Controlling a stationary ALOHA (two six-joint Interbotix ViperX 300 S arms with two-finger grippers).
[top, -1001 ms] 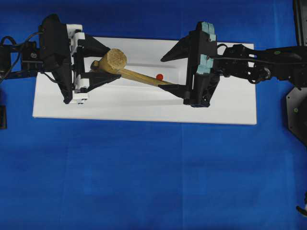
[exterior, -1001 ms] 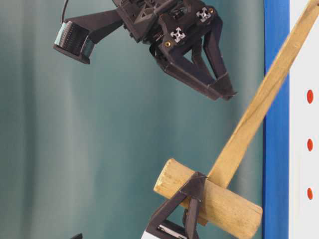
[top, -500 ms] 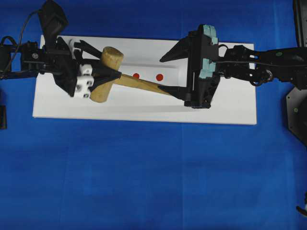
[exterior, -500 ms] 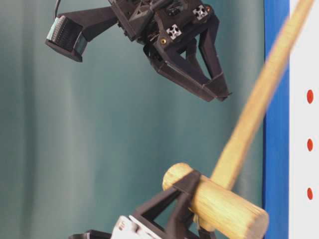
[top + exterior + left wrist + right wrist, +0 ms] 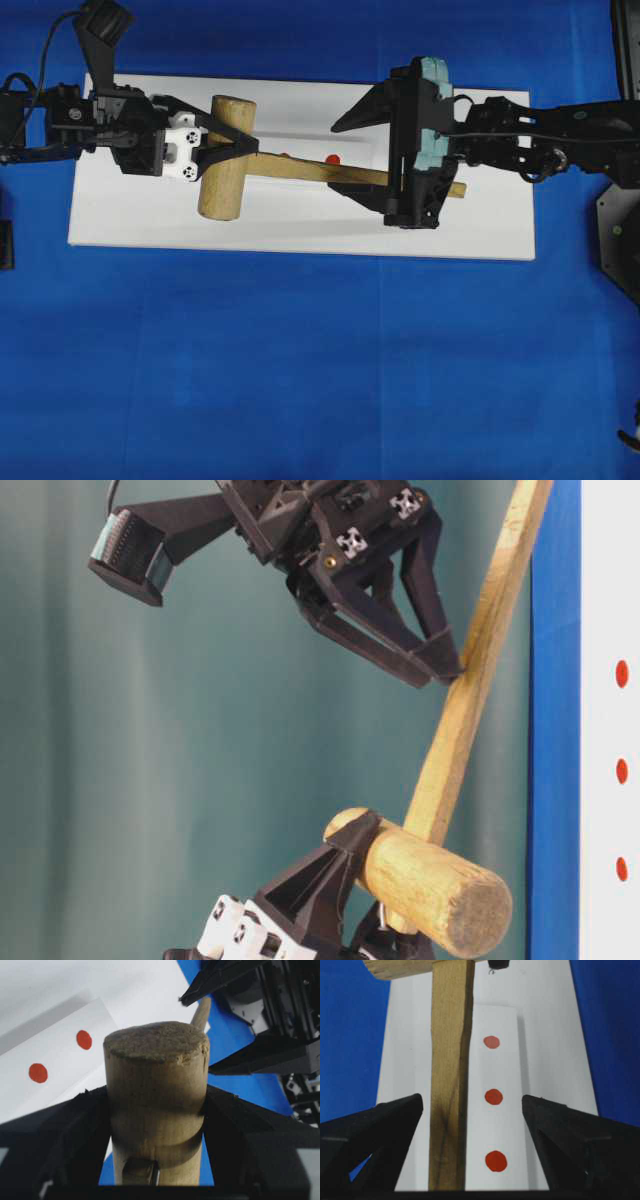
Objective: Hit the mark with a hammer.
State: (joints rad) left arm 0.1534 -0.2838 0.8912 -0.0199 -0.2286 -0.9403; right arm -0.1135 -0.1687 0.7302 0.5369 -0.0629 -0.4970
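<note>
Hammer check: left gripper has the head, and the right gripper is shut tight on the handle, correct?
Not quite. The left gripper does hold the hammer by its head, but the right gripper is open; the right wrist view shows its fingers spread around the handle.

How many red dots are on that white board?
3, in one row on the white board: a far dot, a middle dot and a near dot in the right wrist view, beside the hammer handle.
</note>
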